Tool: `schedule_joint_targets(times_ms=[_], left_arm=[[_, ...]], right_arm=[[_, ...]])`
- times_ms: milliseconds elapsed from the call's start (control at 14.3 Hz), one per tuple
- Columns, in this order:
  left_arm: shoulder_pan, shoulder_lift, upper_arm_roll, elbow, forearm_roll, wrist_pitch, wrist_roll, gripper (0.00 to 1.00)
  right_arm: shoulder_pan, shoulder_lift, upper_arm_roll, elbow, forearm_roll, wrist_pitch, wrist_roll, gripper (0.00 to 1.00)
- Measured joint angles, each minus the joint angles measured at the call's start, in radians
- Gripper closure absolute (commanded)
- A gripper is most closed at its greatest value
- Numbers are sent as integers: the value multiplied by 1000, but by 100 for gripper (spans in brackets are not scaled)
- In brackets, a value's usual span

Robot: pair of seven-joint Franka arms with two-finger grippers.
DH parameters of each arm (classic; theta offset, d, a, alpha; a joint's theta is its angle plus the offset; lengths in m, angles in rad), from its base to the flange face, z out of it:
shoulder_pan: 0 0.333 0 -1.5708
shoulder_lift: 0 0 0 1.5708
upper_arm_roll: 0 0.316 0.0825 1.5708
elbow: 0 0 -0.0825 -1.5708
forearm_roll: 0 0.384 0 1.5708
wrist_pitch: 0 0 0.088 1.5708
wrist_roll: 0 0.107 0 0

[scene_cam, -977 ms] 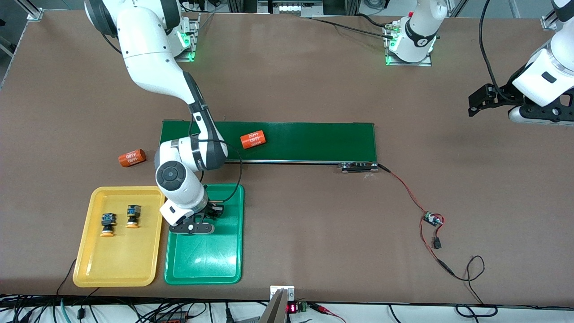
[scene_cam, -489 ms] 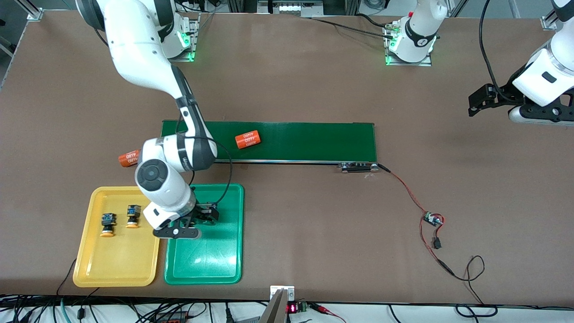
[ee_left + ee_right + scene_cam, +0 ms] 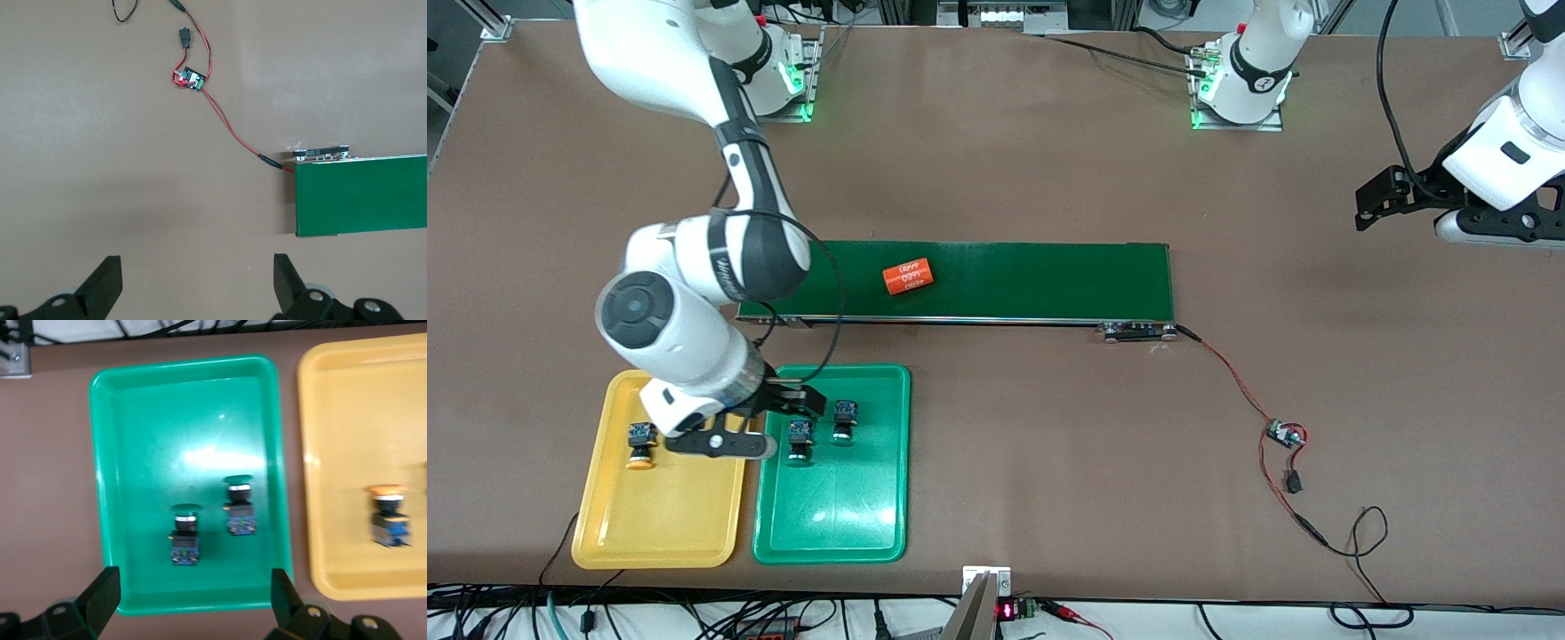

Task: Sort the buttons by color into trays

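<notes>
An orange cylinder (image 3: pixel 908 276) lies on the dark-green conveyor belt (image 3: pixel 1032 281), toward the right arm's end. Red-and-black wires (image 3: pixel 1240 384) trail from the belt's motor end across the brown table (image 3: pixel 1005 169) to a small circuit board (image 3: pixel 1284 435).

White lettering on the orange cylinder (image 3: pixel 908 276) is too small to read.

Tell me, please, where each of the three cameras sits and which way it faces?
Front view: high across the table, facing both arms' bases; shows the right gripper over the trays and the waiting left gripper over bare table.
Left wrist view: looks straight down on the conveyor belt end and red wiring; its open fingers show.
Right wrist view: looks down on the green tray and yellow tray; its open fingers show.
Shared: front and right wrist views both show two green-capped buttons in the green tray.
</notes>
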State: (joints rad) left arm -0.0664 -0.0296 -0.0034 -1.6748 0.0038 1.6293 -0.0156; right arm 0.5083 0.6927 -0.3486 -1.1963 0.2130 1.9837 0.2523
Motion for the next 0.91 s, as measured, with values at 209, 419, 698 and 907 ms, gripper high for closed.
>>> schedule_joint_targets(times_ms=[209, 419, 698, 907], left_arm=[[0, 0, 0, 0, 0, 0, 0, 0], [0, 0, 0, 0, 0, 0, 0, 0], [0, 0, 0, 1, 0, 0, 0, 0], [0, 0, 0, 1, 0, 0, 0, 0]], right_arm=[[-6, -57, -83, -6, -10, -85, -6, 0], [-79, -139, -123, -61, -53, -104, -65, 0], [-222, -270, -84, -141, -73, -158, -200, 0], [-470, -347, 178, -155, -136, -215, -207, 0]])
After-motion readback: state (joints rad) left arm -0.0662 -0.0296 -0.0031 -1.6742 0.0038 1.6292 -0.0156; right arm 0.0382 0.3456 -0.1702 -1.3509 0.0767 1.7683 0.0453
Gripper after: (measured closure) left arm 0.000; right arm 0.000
